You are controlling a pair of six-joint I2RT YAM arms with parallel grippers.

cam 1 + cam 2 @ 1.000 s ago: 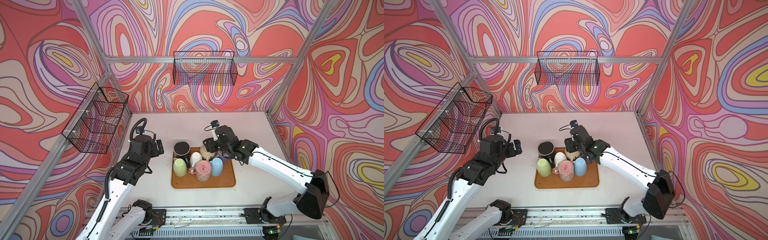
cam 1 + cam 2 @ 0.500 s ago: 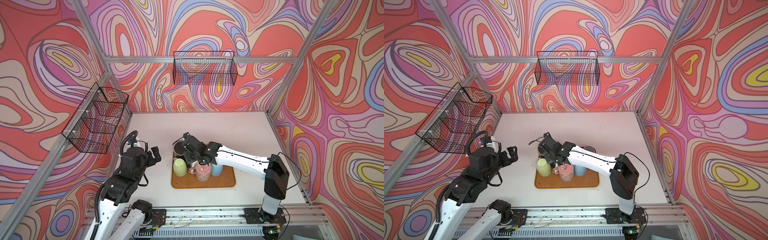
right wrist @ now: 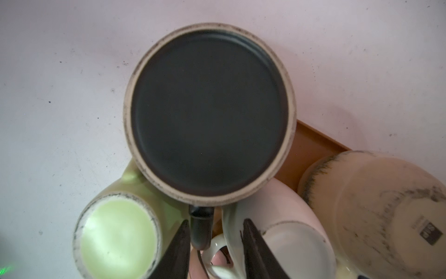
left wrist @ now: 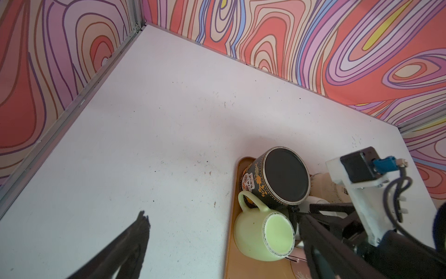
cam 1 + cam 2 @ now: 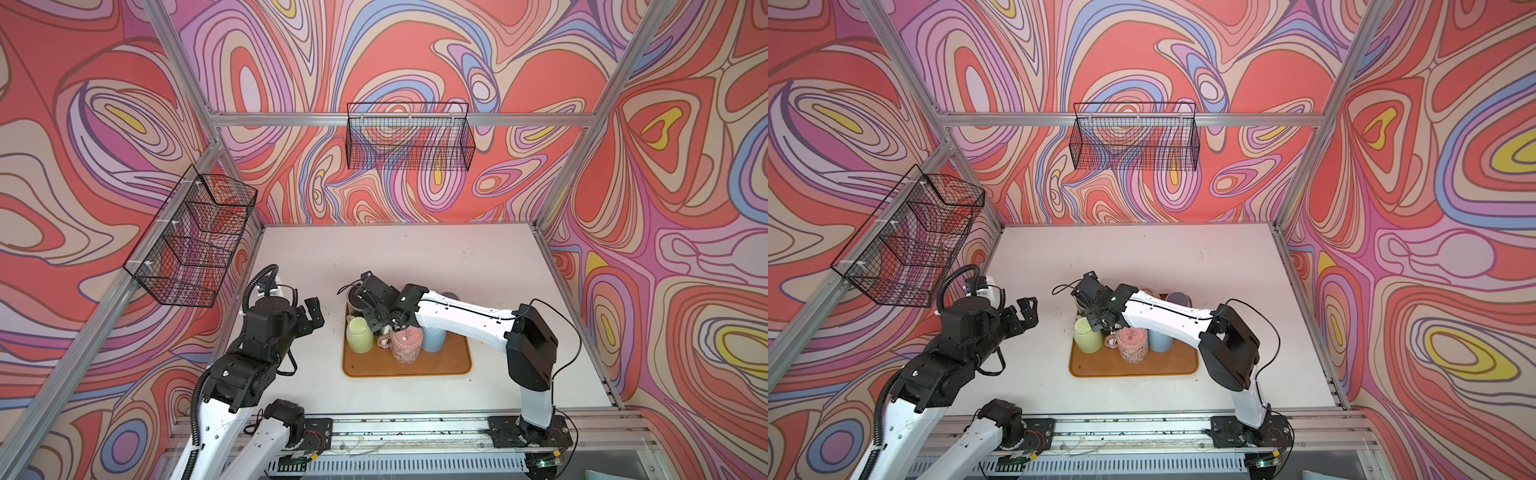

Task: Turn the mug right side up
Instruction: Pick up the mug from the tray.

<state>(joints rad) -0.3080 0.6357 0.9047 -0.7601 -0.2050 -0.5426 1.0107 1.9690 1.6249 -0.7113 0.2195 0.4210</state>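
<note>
Black mug (image 3: 210, 116), bottom up, aims its handle (image 3: 201, 227) between the right jaws; pinched or not, cannot tell. Left jaws gape, leftward.

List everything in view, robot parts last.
orange plastic tray: 1, orange, on table
black decorated mug: 1, black, tray's far left corner, inverted
light green mug: 1, green, beside black mug, inverted
white mug: 1, white, tray middle, inverted
cream speckled mug: 1, cream, beside white mug
pink patterned mug: 1, pink, tray front
light blue mug: 1, blue, tray front
purple mug: 1, purple, behind right arm
black wire baskets: 2, black, walls
left gripper: 1, black, open
right gripper: 1, black, around black mug's handle
</note>
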